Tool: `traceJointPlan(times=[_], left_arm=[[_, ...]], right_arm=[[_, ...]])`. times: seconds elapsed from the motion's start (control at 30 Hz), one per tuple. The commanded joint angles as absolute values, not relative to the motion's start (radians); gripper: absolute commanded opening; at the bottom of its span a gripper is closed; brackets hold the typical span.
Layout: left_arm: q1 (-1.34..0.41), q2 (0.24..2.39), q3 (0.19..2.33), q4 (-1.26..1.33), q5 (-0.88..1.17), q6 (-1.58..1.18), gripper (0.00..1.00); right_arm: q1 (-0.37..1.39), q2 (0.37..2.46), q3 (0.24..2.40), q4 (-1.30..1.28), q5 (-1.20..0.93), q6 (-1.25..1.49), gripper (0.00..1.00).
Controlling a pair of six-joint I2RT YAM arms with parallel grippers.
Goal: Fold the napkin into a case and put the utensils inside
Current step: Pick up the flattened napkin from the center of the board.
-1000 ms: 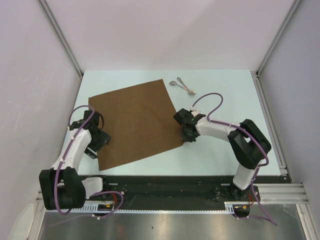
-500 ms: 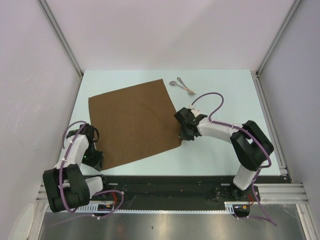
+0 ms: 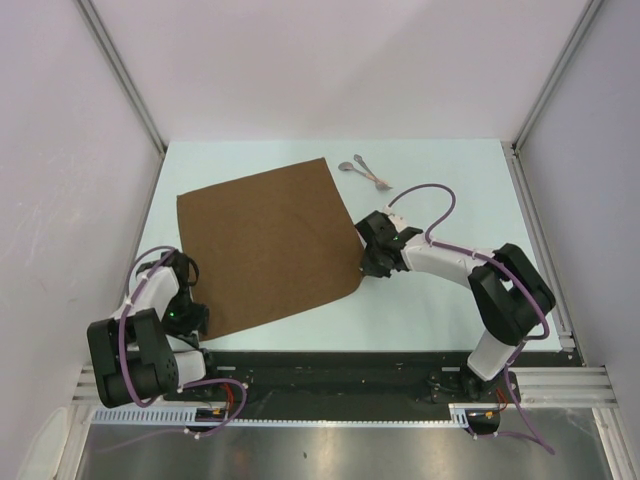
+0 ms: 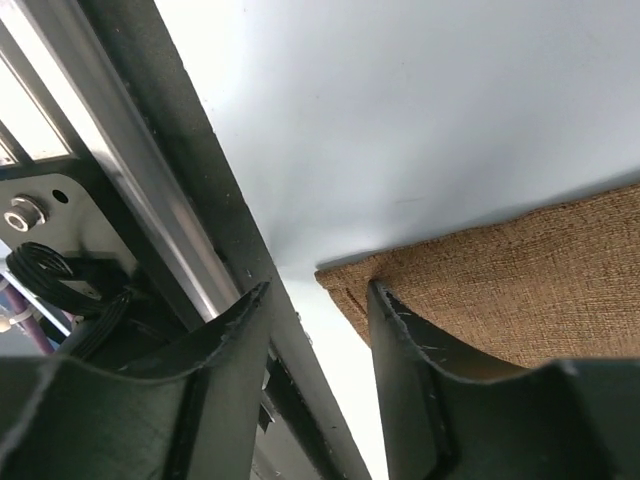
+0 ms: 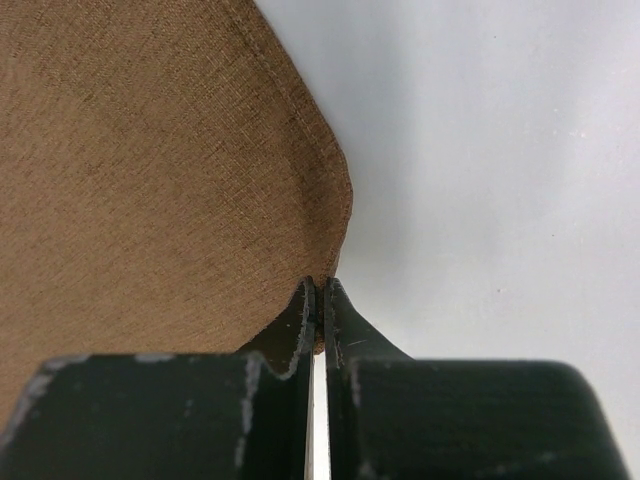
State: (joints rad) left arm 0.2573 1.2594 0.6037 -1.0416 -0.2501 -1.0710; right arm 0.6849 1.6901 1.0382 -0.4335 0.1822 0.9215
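Observation:
The brown napkin [image 3: 265, 245] lies flat and unfolded on the pale table, turned at a slight angle. Two silvery utensils [image 3: 365, 172] lie just beyond its far right corner. My left gripper [image 3: 188, 318] is low at the near left corner; in the left wrist view the gripper [image 4: 318, 300] is open, with the cloth's corner [image 4: 345, 280] between its fingertips and against the right-hand fingertip [image 4: 385, 310]. My right gripper [image 3: 366, 266] is at the near right corner. In the right wrist view the gripper [image 5: 322, 290] is shut on the napkin's [image 5: 150, 160] rounded corner edge.
A black base rail [image 3: 330, 372] and a metal profile [image 4: 120, 170] run along the table's near edge, close beside my left gripper. White walls and metal posts [image 3: 120, 70] enclose the table on three sides.
My left gripper has drawn back from the napkin's left edge to its near left corner. The right gripper has shifted slightly at the near right corner, which now curls a little.

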Motion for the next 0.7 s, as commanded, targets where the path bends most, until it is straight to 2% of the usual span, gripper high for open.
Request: traceJointPlan(times=[0.0, 0.1, 0.23, 0.43, 0.53, 0.57, 0.67], left_arm=[[0.267, 1.287, 0.581, -0.948, -0.235, -1.068, 0.5], [0.267, 1.319, 0.578, -0.933, -0.25, -1.075, 0.54], [0.267, 1.309, 0.543, -0.85, -0.212, -1.072, 0.51], [0.272, 1.243, 0.483, -0.726, -0.175, -1.069, 0.36], [0.273, 1.252, 0.489, -0.692, -0.14, -1.04, 0.26], [0.276, 1.261, 0.501, -0.693, -0.129, -1.028, 0.17], [0.282, 1.264, 0.524, -0.698, -0.101, -1.0, 0.04]], right_arm=[[0.676, 1.649, 1.032, -0.407, 0.189, 0.911, 0.0], [0.675, 1.649, 1.034, -0.407, 0.18, 0.91, 0.0], [0.672, 1.644, 1.028, -0.408, 0.173, 0.908, 0.0], [0.661, 1.612, 1.009, -0.403, 0.184, 0.908, 0.0], [0.661, 1.6, 0.997, -0.396, 0.183, 0.91, 0.0], [0.661, 1.6, 0.991, -0.39, 0.18, 0.91, 0.0], [0.661, 1.598, 0.989, -0.383, 0.172, 0.9, 0.0]])
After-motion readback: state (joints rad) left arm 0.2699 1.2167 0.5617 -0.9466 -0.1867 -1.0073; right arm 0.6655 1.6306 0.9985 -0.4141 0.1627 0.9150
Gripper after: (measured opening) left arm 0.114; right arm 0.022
